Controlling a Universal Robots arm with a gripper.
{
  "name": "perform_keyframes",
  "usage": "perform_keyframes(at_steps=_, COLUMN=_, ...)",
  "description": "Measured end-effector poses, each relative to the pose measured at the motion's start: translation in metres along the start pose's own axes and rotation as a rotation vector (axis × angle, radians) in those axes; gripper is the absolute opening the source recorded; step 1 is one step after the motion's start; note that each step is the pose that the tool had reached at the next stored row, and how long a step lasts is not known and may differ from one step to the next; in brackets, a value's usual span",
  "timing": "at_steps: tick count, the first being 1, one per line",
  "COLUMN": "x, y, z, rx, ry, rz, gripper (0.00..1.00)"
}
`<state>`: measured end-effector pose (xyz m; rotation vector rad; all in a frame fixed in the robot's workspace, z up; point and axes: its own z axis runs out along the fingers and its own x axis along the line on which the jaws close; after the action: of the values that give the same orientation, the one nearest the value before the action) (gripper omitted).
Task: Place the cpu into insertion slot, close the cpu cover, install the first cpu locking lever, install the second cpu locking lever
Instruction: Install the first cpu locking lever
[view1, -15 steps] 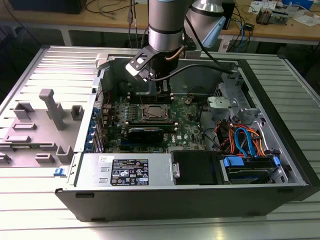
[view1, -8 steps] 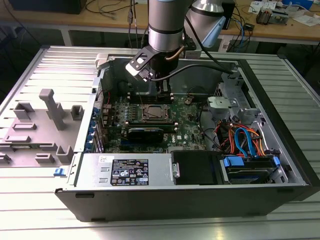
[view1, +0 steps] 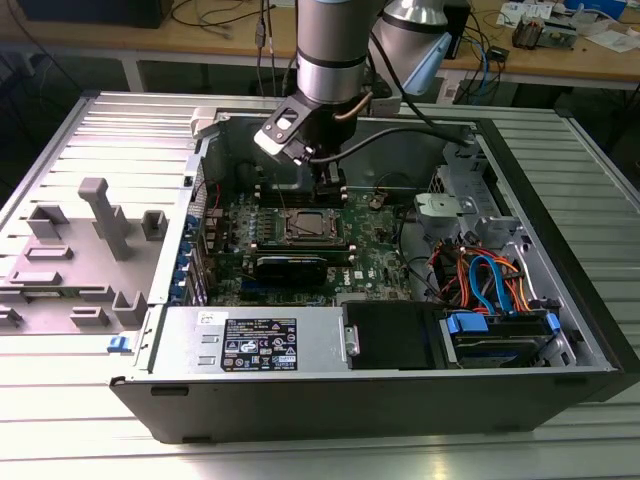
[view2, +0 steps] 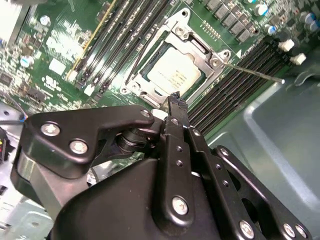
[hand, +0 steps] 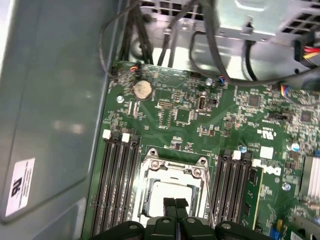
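The cpu (view2: 174, 74) lies flat in the insertion slot (view2: 131, 88), its silver-grey top showing through the window of the cpu cover (view2: 196, 46), which is folded down over it. A thin locking lever (view2: 255, 73) sticks out over the memory slots on one side. Another lever (view2: 143, 52) runs along the opposite side of the socket. My gripper (view2: 175, 101) hangs just above the socket's edge, shut with nothing between its fingers. In the first wrist view the fingertips (hand: 169, 203) sit over the cpu (hand: 172, 189). In the exterior view the gripper (view1: 331, 190) is at the socket's (view1: 308, 226) far side.
Black memory slots (hand: 117, 180) flank the socket on the green motherboard (hand: 185, 115). Cables (view1: 490, 275) and a drive bay (view1: 500, 330) fill the exterior view's right of the open case; its metal wall (hand: 55, 100) stands close by. A grey fixture (view1: 100, 215) sits outside on the left.
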<state>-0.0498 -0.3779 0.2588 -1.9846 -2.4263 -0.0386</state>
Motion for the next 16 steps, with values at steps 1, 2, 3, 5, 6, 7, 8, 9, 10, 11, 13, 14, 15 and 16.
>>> perform_keyframes(at_steps=1, x=0.0, y=0.0, z=0.0, rx=0.0002, ry=0.0001, rz=-0.008, gripper=0.11)
perform_keyframes(at_steps=2, x=-0.0001, y=-0.0001, z=-0.0004, rx=0.0004, ry=0.0, rz=-0.01, gripper=0.11)
perform_keyframes(at_steps=3, x=0.0, y=0.0, z=-0.0012, rx=0.0003, ry=0.0001, rz=-0.01, gripper=0.11)
perform_keyframes(at_steps=5, x=0.0001, y=0.0, z=-0.0034, rx=0.0003, ry=0.0002, rz=-0.013, gripper=0.11)
perform_keyframes(at_steps=6, x=0.0001, y=0.0, z=-0.0043, rx=0.0003, ry=0.0002, rz=-0.014, gripper=0.11)
perform_keyframes(at_steps=7, x=0.0001, y=0.0001, z=-0.0048, rx=0.0002, ry=0.0003, rz=-0.014, gripper=0.11)
perform_keyframes(at_steps=8, x=0.0001, y=0.0001, z=-0.0049, rx=0.0001, ry=0.0005, rz=-0.015, gripper=0.11)
perform_keyframes(at_steps=9, x=0.0001, y=0.0001, z=-0.0049, rx=0.0001, ry=0.0006, rz=-0.016, gripper=0.11)
perform_keyframes(at_steps=10, x=0.0001, y=0.0001, z=-0.005, rx=0.0003, ry=0.0006, rz=-0.02, gripper=0.11)
perform_keyframes(at_steps=11, x=0.0001, y=0.0001, z=-0.0051, rx=0.0006, ry=0.0006, rz=-0.031, gripper=0.11)
perform_keyframes(at_steps=13, x=0.0001, y=0.0001, z=-0.0051, rx=0.0012, ry=0.0009, rz=-0.058, gripper=0.11)
perform_keyframes(at_steps=14, x=0.0001, y=0.0001, z=-0.0051, rx=0.0017, ry=0.0012, rz=-0.081, gripper=0.11)
perform_keyframes(at_steps=15, x=0.0001, y=0.0001, z=-0.0051, rx=0.002, ry=0.0014, rz=-0.096, gripper=0.11)
perform_keyframes(at_steps=16, x=0.0001, y=0.0001, z=-0.0051, rx=0.0022, ry=0.0016, rz=-0.105, gripper=0.11)
